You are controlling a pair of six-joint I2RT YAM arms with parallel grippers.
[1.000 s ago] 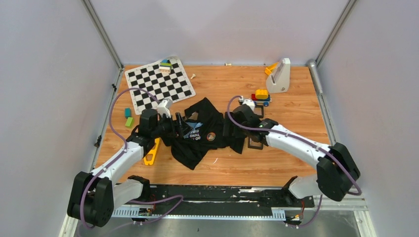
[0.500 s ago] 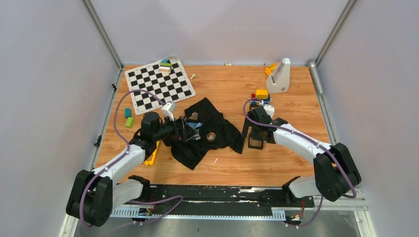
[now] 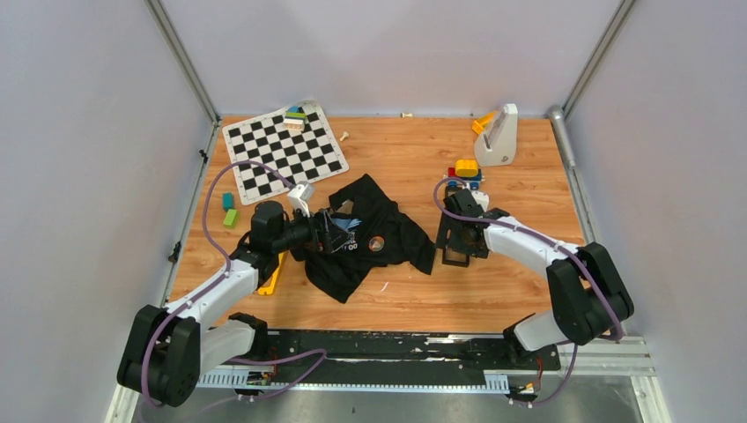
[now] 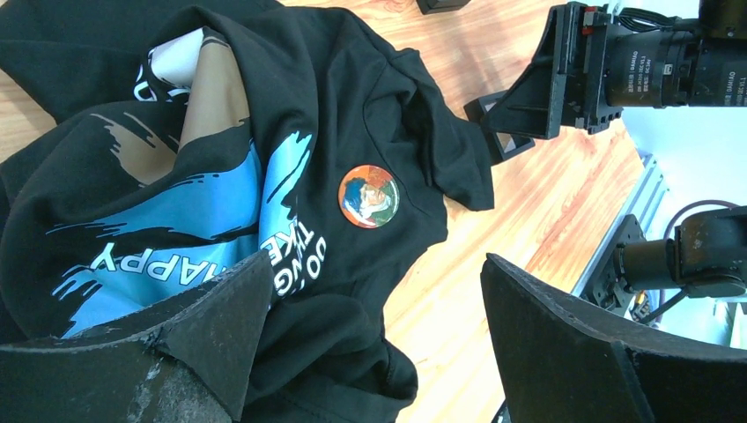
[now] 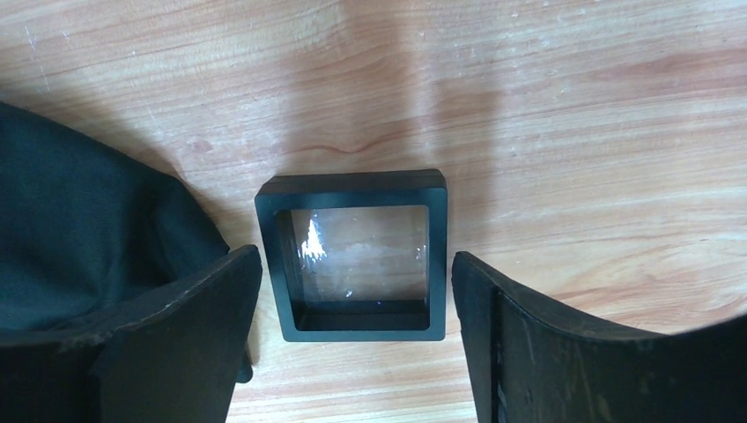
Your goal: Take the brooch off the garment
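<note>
Two arms reach in from the near edge of the wooden table (image 3: 528,203). The left arm extends toward one o'clock with its wrist level and aimed at three o'clock. The left gripper (image 3: 328,231) stands wide open over the crumpled black T-shirt with a light-blue graphic and white lettering (image 3: 388,231), gripping nothing. The small round coppery brooch (image 4: 369,196) sits on the T-shirt at three o'clock of the graphic in the top view, ahead of the open fingers. The right arm folds sharply at its elbow and reaches toward ten o'clock. The right gripper (image 5: 354,257) points down, jaws wide, straddling a black square frame with a clear pane (image 5: 352,182). The frame lies on the table just at three o'clock of the T-shirt; whether the fingers touch it I cannot tell.
</note>
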